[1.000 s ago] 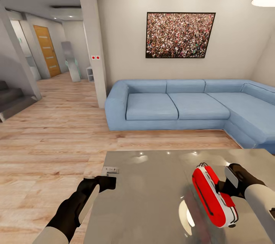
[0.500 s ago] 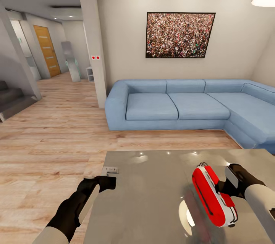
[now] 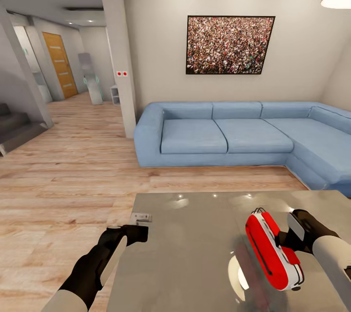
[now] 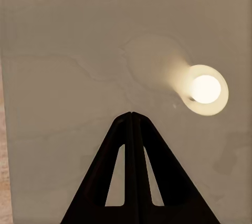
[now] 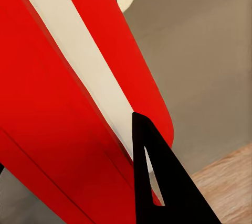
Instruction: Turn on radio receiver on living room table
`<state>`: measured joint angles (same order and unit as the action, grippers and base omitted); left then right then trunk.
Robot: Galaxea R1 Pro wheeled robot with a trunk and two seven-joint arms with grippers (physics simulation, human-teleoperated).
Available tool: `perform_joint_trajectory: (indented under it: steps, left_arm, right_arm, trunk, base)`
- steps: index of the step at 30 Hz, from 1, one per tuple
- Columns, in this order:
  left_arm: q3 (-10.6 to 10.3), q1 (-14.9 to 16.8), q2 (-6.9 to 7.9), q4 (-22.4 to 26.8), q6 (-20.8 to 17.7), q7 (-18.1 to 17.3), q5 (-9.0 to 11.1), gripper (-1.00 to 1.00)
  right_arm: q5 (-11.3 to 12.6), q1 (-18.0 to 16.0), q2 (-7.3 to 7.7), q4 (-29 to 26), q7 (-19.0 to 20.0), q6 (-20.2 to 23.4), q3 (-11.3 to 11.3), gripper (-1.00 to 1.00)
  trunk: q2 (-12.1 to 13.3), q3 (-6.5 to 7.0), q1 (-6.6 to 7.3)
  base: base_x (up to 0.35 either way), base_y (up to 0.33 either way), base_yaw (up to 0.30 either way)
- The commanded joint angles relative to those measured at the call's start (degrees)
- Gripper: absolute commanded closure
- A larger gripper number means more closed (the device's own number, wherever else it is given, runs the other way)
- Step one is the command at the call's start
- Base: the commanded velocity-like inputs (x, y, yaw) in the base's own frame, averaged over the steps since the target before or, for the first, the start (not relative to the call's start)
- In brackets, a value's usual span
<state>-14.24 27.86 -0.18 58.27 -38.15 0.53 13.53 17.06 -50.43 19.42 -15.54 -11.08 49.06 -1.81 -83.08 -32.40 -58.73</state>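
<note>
Change: nothing is seen moved.
Right gripper (image 3: 287, 241): clamped on radio (image 3: 270, 251).
Left gripper (image 4: 132, 129): fingers pressed together.
Risk: radio may be dropped onto table (image 3: 185, 253) if grip is loosened.

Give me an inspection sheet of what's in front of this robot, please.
Surface: glossy grey low table, reflecting lamps.
Job's things: red and white rounded radio receiver, tilted, held above the table's right part.
Clutter: small white flat object at the table's far-left corner.
End effectors: left end effector shut, over bare tabletop; right end effector holding the radio receiver.
Cables: nothing seen.
Surroundings: blue L-shaped sofa, framed crowd picture, wood-plank floor.
</note>
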Motion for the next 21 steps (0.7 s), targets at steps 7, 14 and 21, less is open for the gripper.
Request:
perform_joint_trajectory:
  steps: [7,14,21]
  left_arm:
    - [0.0,0.0,0.0,0.0,0.0,0.0,0.0,1.0]
    - [0.0,0.0,0.0,0.1,0.0,0.0,0.0,1.0]
    - [0.0,0.0,0.0,0.0,0.0,0.0,0.0,1.0]
  right_arm:
    - [-0.1,0.0,0.0,0.0,-0.1,0.0,0.1,1.0]
    - [-0.1,0.0,0.0,0.0,-0.1,0.0,0.1,1.0]
    - [-0.1,0.0,0.0,0.0,-0.1,0.0,0.1,1.0]
  trunk:
    - [0.0,-0.19,0.0]
    - [0.0,-0.57,0.0]
    - [0.0,-1.11,0.0]
  base:
    - [0.0,0.0,0.0]
    - [0.0,0.0,0.0]
    - [0.0,0.0,0.0]
